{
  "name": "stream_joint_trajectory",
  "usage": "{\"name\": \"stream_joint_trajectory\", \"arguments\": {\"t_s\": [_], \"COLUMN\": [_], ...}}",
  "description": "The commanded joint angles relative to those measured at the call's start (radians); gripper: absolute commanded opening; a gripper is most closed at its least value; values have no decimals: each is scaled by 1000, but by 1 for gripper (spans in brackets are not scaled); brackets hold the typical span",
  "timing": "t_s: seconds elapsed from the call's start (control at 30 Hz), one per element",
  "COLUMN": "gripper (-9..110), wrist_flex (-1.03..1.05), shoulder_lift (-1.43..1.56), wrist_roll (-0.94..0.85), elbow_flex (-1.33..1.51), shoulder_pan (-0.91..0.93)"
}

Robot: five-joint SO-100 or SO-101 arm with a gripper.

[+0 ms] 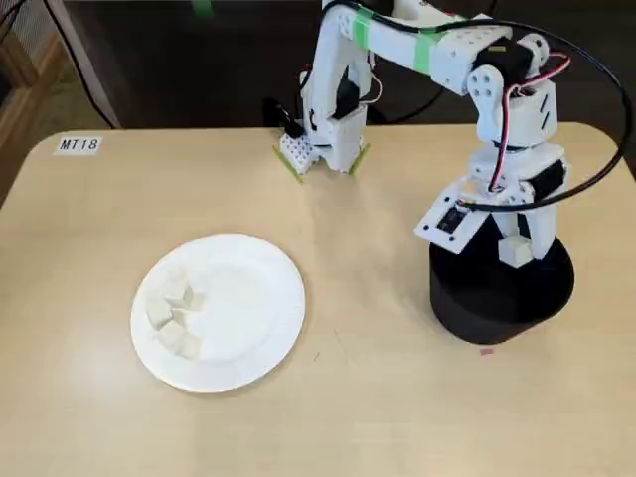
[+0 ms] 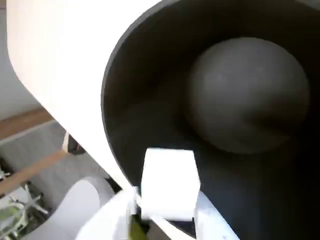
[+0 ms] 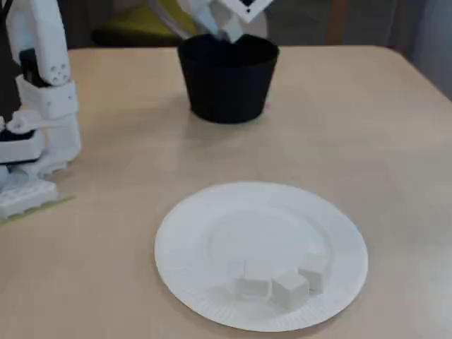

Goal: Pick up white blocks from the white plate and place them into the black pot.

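The table [image 1: 378,397] was a pale wood-look top, smooth and matte, and everything sat well spread out on it. The arm [image 1: 417,45], all white plastic with green tape on it, reached over to the right side of a fixed view and hung right above the pot [image 1: 502,293].

The plate [image 3: 261,251] was a round white paper one with a ribbed rim, clearly wider than the pot. The pot was matte black with straight, slightly tapered walls, no handles, and in the wrist view its inside [image 2: 240,100] looked dull and dark with a rounded shape at the bottom that I couldn't quite make out.

The gripper [image 2: 167,210] had its fingers closed around one block [image 2: 169,182], a little off-white cube with plain flat faces, held just over the pot's mouth and not dropped yet. I'd say this was the tail end of one delivery.

Left to do: a small cluster of blocks [image 1: 174,313] sat near the plate's edge, touching each other, looked like three. Couldn't tell if any were already in the pot.
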Motion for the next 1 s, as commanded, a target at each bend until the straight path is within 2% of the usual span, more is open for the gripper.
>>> {"name": "stream_joint_trajectory", "arguments": {"t_s": [0.0, 0.1, 0.17, 0.3, 0.33, 0.43, 0.6, 0.73, 0.83, 0.87, 0.97], "gripper": [31, 32, 28, -1, -2, -2, -2, -2, -2, 0, 25], "wrist_flex": [8, 25, 29, 86, 118, 189, 183, 173, 152, 140, 132], "shoulder_lift": [15, 20, 23, 67, 83, 121, 138, 112, 97, 84, 32], "wrist_roll": [-8, -5, -6, 8, -2, -60, -120, -97, -57, -41, -34], "elbow_flex": [-5, -5, -5, -5, -5, -5, -5, -9, 18, 23, 23], "shoulder_pan": [-14, -6, 5, 95, 143, 333, 703, 943, 1055, 1083, 1143]}}
